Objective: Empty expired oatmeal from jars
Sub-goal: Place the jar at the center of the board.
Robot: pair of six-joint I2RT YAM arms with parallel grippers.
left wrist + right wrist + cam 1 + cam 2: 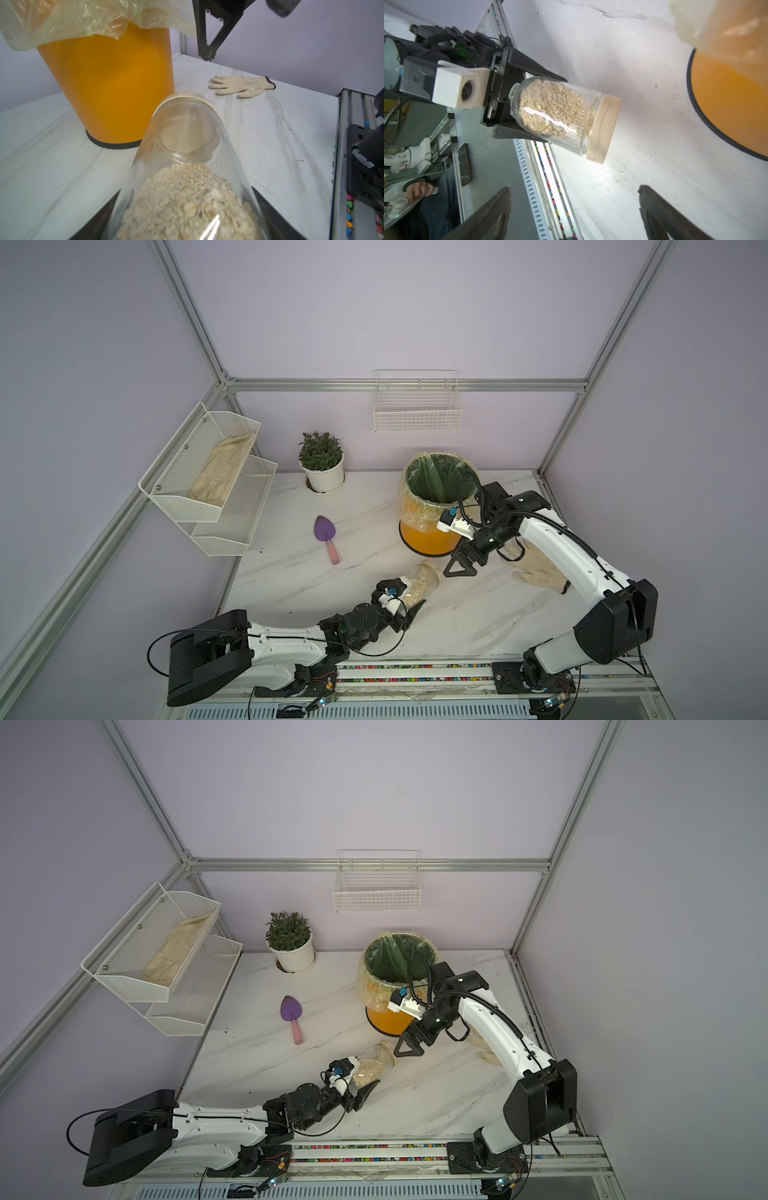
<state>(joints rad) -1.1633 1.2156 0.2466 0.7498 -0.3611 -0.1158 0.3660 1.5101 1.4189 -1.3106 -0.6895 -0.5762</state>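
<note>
My left gripper (409, 598) (186, 190) is shut on the base end of a small clear jar (422, 580) (376, 1063) (556, 110). It holds the jar tilted above the table. The oatmeal (187, 199) (550, 108) lies as pale flakes toward the gripped end. A flat beige lid (185, 98) (604, 128) sits on the jar and points toward the orange bin (419, 541) (116, 87). My right gripper (459, 570) (407, 1050) (574, 188) hangs open just beyond the lid, with nothing between its fingers.
The bin has a plastic liner (440, 477). A work glove (536, 568) (241, 85) lies under the right arm. A purple trowel (326, 537), a potted plant (322, 472), a white mesh rack (208, 477) and a wall wire basket (417, 406) stand further off.
</note>
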